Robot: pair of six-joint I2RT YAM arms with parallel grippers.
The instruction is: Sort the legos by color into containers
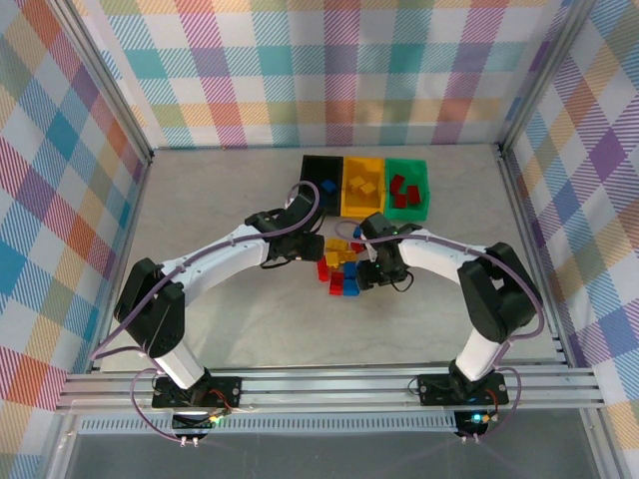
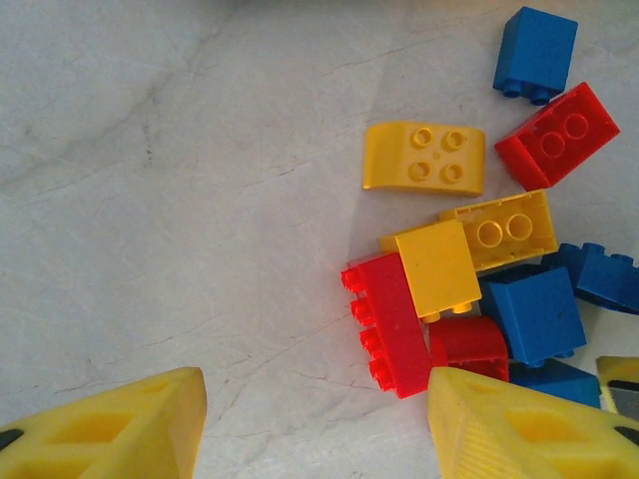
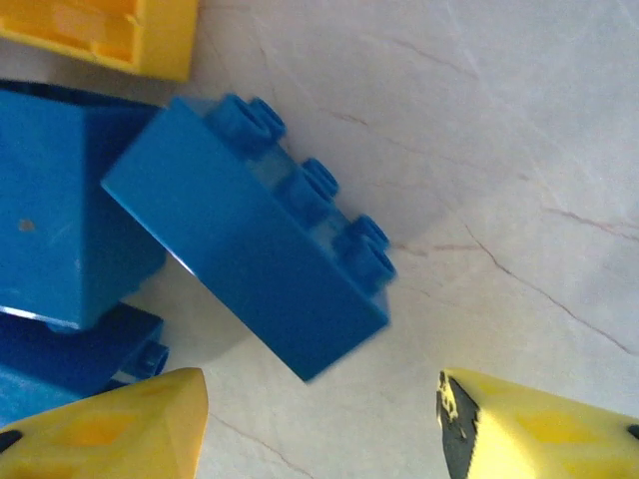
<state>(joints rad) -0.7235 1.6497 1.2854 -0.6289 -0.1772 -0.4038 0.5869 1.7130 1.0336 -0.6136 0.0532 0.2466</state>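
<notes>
Your left gripper (image 2: 315,399), jaws released beside the legos (image 2: 434,264), your right gripper (image 3: 321,399), jaws released beside a blue lego (image 3: 250,239)

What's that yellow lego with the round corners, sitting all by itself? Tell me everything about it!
The rounded yellow lego looks like smooth, shiny plastic. It is wider than it is tall, with soft rounded corners. Four little circles sit in a square on its face, which points up at the camera. It lies flat on the pale, marbled table, just beyond the pile of red, yellow and blue bricks. Nothing else touches it.
</notes>
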